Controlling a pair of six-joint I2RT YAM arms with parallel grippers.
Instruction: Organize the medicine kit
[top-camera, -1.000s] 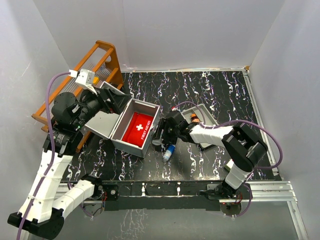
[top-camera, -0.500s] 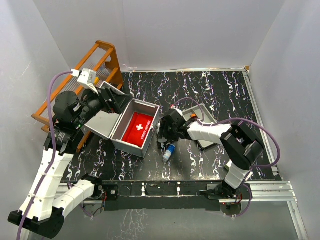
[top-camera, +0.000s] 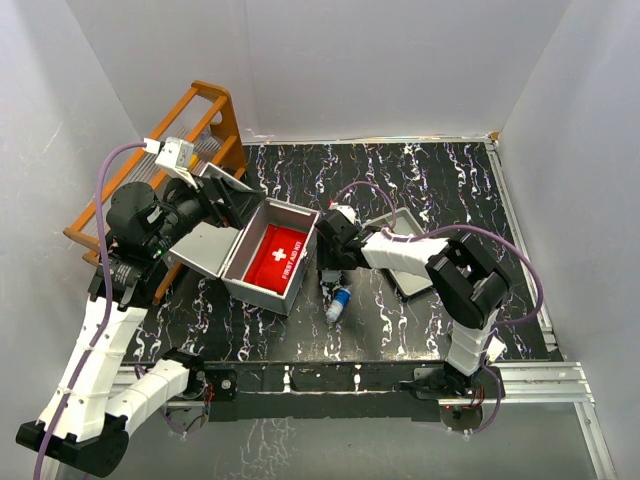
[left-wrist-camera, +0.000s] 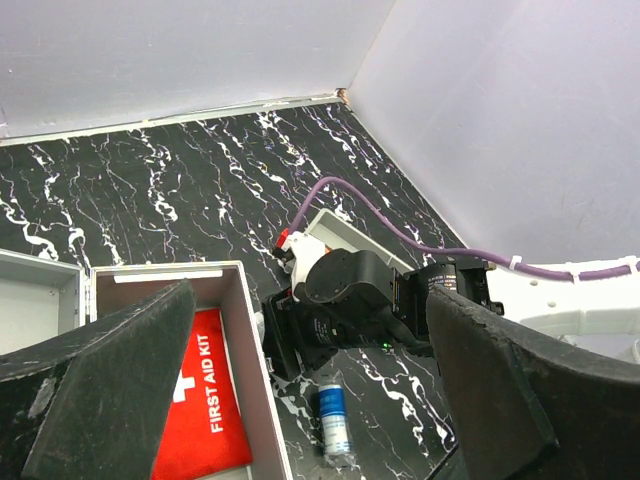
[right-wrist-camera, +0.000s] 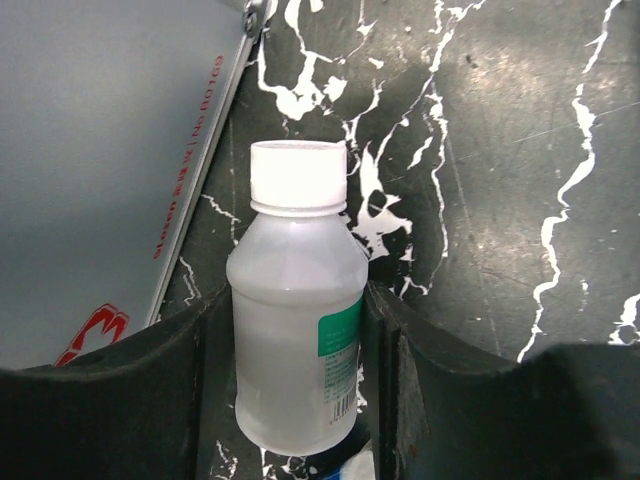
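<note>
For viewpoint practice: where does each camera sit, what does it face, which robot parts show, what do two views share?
Top external: above and behind, looking down on the black marbled table; left arm, right arm show.
Left wrist: by the open light-grey hard medicine kit, facing the right arm; open left fingers at edges.
Right wrist: looks along right fingers at the translucent white-capped plastic bottle between them.
Shared: the first two show the red soft pouch in the kit.

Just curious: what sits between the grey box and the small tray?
The right pincer, gripping a white-capped bottle, and a blue bottle lying beside it; top view.
</note>
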